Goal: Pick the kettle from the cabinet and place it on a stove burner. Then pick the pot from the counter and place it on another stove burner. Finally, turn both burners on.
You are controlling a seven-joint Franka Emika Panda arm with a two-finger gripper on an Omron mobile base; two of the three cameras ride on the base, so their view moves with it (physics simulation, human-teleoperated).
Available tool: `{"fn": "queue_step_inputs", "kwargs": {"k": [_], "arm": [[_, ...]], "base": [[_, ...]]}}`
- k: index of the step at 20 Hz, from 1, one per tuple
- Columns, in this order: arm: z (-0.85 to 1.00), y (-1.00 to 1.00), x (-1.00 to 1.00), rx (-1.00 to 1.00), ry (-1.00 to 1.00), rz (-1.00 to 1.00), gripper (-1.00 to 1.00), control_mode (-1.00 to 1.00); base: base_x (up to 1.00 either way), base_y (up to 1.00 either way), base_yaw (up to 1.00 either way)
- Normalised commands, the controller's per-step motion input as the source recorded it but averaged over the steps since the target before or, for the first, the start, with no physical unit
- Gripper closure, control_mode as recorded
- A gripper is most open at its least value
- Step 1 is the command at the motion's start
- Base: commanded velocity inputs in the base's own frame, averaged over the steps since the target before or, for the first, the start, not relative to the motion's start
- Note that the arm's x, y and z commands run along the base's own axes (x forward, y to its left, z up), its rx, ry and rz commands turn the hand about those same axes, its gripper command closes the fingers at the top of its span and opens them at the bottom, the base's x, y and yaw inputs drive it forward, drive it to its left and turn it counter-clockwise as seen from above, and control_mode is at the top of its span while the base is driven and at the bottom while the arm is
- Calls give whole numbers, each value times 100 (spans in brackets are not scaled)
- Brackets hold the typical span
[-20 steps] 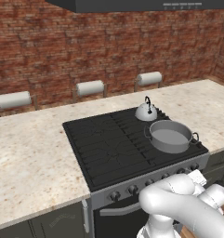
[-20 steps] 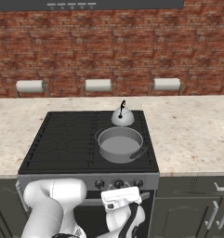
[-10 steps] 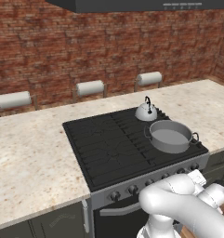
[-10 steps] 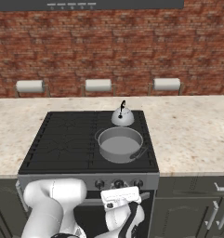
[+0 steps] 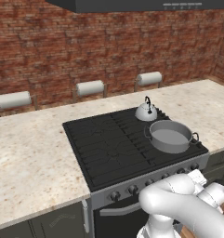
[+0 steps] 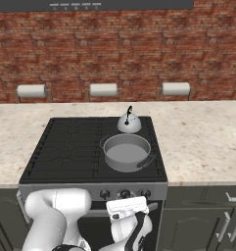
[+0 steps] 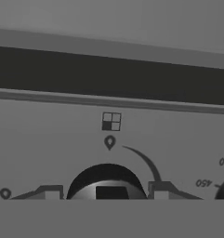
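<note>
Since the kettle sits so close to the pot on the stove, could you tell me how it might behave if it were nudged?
The kettle is small beside the pot, so it is probably light and would shift easily. Its broad domed base suggests sliding rather than tipping. The grated burners under it might catch its base.

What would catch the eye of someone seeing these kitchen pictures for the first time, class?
The flat black cooktop stands out against the beige speckled counter. On it the small silvery-white dome-shaped kettle sits on the right rear burner, and the wide round grey metal pot on the right front burner just before it. In the hand view, the gripper flanks a round dark stove knob on the grey front panel.
</note>
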Motion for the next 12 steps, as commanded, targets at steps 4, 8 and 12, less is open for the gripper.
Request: {"fn": "queue_step_inputs", "kwargs": {"k": [4,8,12], "arm": [[1,0,0,-24,0,0,100,-100],[3,0,0,-27,0,0,100,-100],[1,0,0,-26,0,0,100,-100]], "base": [[0,0,0],[0,0,0],[0,0,0]]}}
